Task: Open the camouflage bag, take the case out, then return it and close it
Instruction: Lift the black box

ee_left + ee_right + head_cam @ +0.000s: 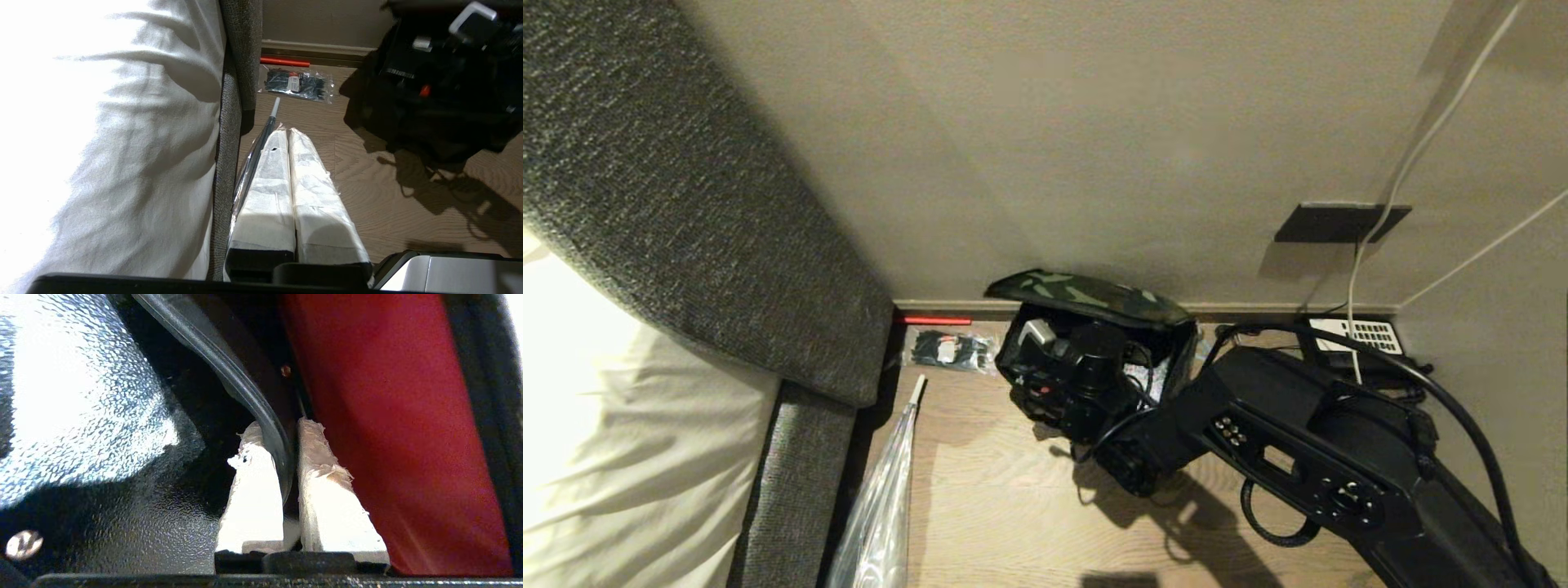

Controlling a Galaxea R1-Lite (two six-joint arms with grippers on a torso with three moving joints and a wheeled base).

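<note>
The camouflage bag (1086, 296) stands on the wood floor against the wall, its lid raised so the red lining (388, 437) shows. My right arm (1298, 425) reaches into its mouth from the right. The right gripper (282, 426) is shut on a thin dark curved strip, apparently the handle of the case (102, 416), whose speckled black face lies right beside the fingers. The gripper's body shows as a black shape with a small red spot over the bag. My left gripper (286, 132) is held well above the floor beside the bed, shut and empty.
A grey upholstered bed frame (686, 204) with white bedding (605, 425) fills the left. A clear packet of black ties (952, 349), a red rod (935, 320) and a wrapped umbrella (882, 506) lie by it. A telephone (1356, 335) sits at the right wall.
</note>
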